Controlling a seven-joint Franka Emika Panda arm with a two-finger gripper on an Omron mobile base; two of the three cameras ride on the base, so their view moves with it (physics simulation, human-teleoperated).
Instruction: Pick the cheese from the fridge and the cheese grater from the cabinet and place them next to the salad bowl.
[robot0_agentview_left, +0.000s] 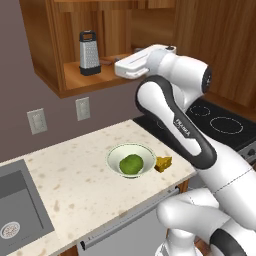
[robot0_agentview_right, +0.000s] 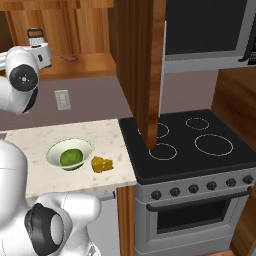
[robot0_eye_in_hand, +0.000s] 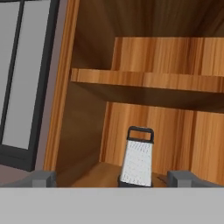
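- The cheese grater (robot0_agentview_left: 89, 52) stands upright on the bottom board of the cabinet (robot0_agentview_left: 47, 65), just ahead of the tool (robot0_eye_in_hand: 112, 178) and between its tips but right of centre in the hand view; nothing touches it.
- The tool has its tips (robot0_eye_in_hand: 43, 178) wide apart and empty, level with the grater's base and lined up for a straight reach in.
- The salad bowl (robot0_agentview_left: 114, 154) sits on the tabletop (robot0_agentview_left: 70, 185) well below the tool, with a green round item (robot0_agentview_left: 131, 164) inside it.
- The cheese (robot0_agentview_left: 163, 163) lies on the tabletop just beside the bowl's rim, also well below the tool, so that half of the task looks finished.
- Judging from this, what is left is closing on the grater, lifting it out and setting it down by the bowl.
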